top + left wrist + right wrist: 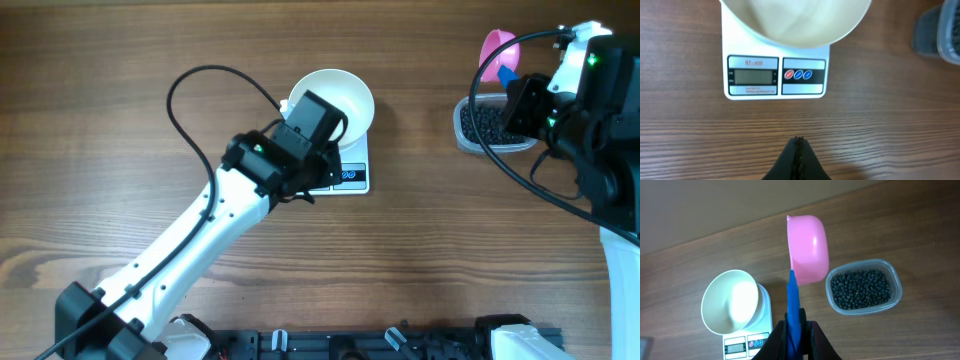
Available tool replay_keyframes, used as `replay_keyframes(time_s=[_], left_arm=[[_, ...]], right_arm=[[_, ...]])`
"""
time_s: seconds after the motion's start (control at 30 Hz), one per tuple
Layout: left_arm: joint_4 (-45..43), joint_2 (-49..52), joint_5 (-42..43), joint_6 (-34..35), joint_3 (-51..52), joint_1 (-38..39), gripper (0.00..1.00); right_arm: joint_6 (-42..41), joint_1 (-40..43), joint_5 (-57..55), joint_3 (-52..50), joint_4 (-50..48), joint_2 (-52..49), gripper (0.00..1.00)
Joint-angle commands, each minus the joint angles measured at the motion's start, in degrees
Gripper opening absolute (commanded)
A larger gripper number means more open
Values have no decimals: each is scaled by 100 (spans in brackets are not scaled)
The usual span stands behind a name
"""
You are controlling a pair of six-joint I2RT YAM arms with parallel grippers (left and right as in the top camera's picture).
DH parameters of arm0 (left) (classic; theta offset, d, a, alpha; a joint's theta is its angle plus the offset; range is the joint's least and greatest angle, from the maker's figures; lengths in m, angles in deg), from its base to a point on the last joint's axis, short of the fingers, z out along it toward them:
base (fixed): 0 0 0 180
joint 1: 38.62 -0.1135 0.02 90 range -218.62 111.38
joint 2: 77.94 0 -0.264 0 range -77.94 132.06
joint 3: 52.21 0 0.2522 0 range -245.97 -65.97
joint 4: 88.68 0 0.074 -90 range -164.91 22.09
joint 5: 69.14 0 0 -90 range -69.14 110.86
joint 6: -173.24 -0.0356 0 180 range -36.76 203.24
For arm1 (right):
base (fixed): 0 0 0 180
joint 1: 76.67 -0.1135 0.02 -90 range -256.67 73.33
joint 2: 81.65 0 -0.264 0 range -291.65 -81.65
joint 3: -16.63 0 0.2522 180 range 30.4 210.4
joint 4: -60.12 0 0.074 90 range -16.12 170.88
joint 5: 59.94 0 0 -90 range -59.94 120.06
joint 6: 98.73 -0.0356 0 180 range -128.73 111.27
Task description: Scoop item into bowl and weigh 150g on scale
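The white bowl (340,98) (795,20) (730,300) stands on the white scale (352,176) (775,75) (747,342) and looks empty. My left gripper (799,139) (305,190) is shut on nothing, high over the wood just in front of the scale's display edge. The black beans (860,287) (490,122) lie in a clear plastic tub (895,287). My right gripper (794,325) (515,85) is shut on the blue handle (793,300) of a pink scoop (809,247) (498,48). The scoop hangs above the table beside the tub, and no beans show in it.
The left arm (200,240) stretches diagonally from the front left toward the scale, its cable looping above it. The right arm (600,120) fills the right edge. The tub's corner (940,30) shows at the right of the left wrist view. Bare wooden table lies between scale and tub.
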Motion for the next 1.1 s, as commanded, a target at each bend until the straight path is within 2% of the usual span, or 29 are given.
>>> replay_keyframes(time_s=[0.0,0.13,0.3,0.4,0.83,0.9,0.97,1.07], left_arm=[[-603,44,-118,254,588,205,4],[-1187,44,-186,352,1008,415,4],[-2208,50,-1239,743,1685,645,4],[-2673,50,-1340,835,1965,647,4],[-2745,446,-1338,835,2004,647,4],[-2776,496,-1338,835,2004,647,7],[-2802,498,-1338,835,2004,649,19],[-2833,498,-1333,835,2004,649,22]], right_arm=[[4,15,96,79,-61,-37,4],[2,15,96,79,-94,-37,4],[-11,15,98,79,-101,-37,4],[0,15,96,79,-83,-37,4],[11,15,94,79,-103,-48,4],[11,15,94,79,-125,-48,4],[11,15,94,79,-181,-48,4],[11,15,94,79,-317,-48,4]])
